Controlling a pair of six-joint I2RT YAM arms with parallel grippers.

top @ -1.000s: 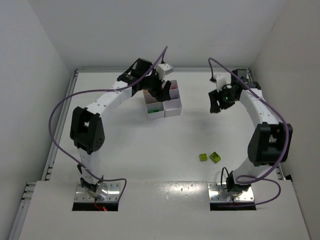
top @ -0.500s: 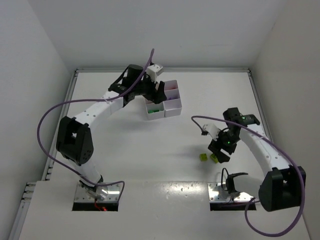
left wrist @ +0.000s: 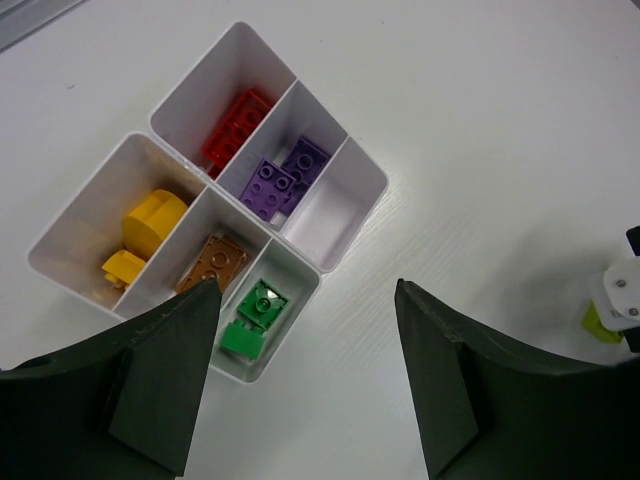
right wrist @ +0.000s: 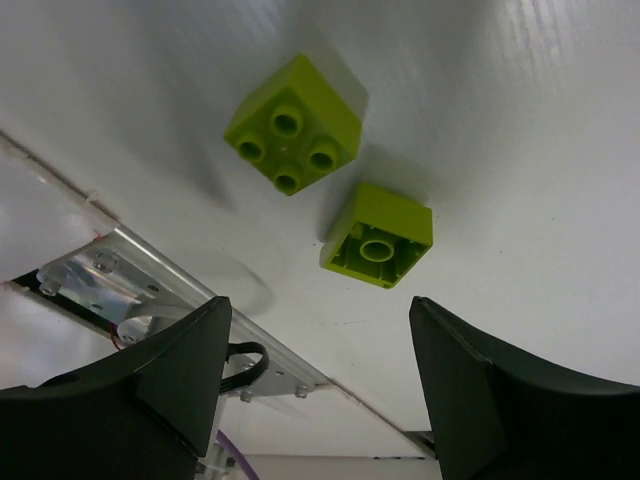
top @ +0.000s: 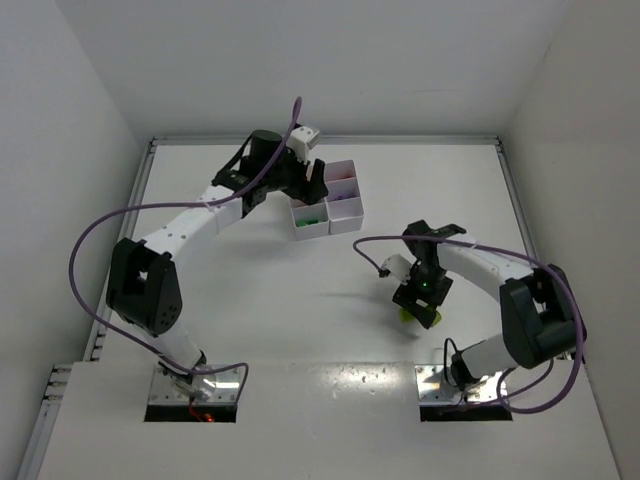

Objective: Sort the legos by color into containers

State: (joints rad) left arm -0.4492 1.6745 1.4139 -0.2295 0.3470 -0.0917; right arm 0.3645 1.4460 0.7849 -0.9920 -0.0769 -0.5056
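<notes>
The white six-compartment tray (top: 348, 212) stands at the back centre. In the left wrist view the tray (left wrist: 386, 182) holds red bricks (left wrist: 235, 125), purple bricks (left wrist: 280, 180), yellow bricks (left wrist: 140, 230), a brown brick (left wrist: 215, 262) and green bricks (left wrist: 252, 320); one compartment is bare. My left gripper (left wrist: 305, 400) is open and empty above the tray's near edge. Two lime bricks lie on the table: one studs up (right wrist: 295, 125), one tipped with its underside showing (right wrist: 380, 235). My right gripper (right wrist: 315, 390) is open just above them, touching neither.
The right arm (top: 480, 265) arcs over the right front of the table, its gripper (top: 420, 300) covering most of the lime bricks in the top view. The arm base plates (top: 455, 385) sit at the near edge. Walls enclose the table.
My right arm has swung from the back right down to the front, and its gripper now hangs over the lime bricks. My left gripper has shifted slightly left above the tray.
</notes>
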